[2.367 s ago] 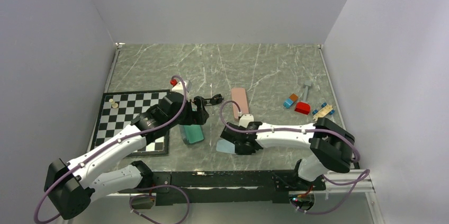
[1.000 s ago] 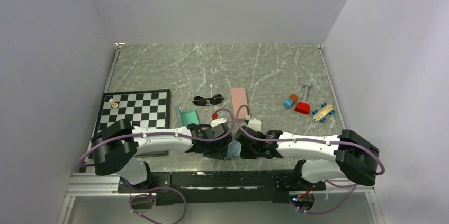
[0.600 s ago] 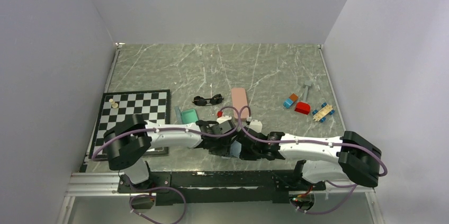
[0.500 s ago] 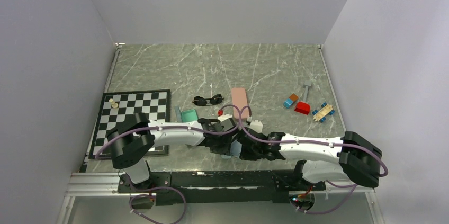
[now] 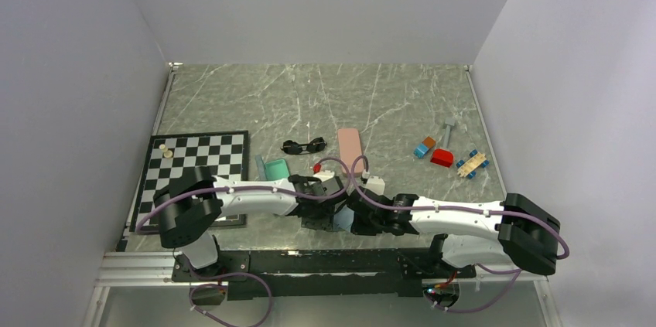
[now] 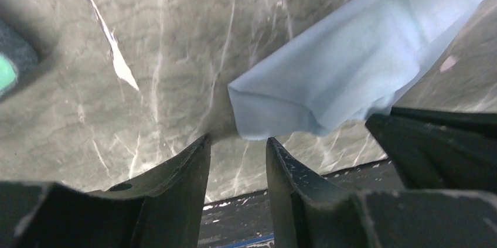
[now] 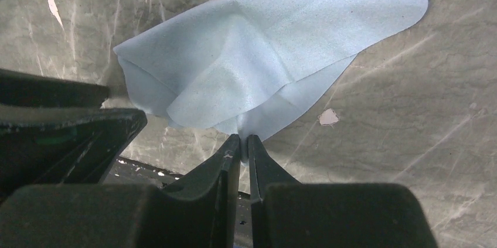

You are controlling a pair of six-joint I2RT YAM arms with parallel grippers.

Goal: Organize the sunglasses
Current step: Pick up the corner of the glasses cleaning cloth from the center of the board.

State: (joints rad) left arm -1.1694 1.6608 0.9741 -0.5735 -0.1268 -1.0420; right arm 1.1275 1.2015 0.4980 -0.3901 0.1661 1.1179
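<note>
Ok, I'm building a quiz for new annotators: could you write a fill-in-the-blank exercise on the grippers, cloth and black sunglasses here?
1. The right gripper is ____ on the light blue cloth.
2. The left gripper is ____, its jaws beside a corner of that cloth.
3. In the top view the black sunglasses lie just ____ of the pink case.
Missing words: shut; open; left.

Grey marble-patterned table (image 5: pixel 387 95) carries: chessboard (image 5: pixel 197 165) at 9 o'clock; black sunglasses (image 5: pixel 303 145) and pink case (image 5: pixel 350 147) side by side near centre; teal case (image 5: pixel 277 169) at 7 o'clock; toy blocks (image 5: pixel 442 158) at 3 o'clock; light blue cloth (image 7: pixel 264 78), partly folded, at 6 o'clock.
</note>
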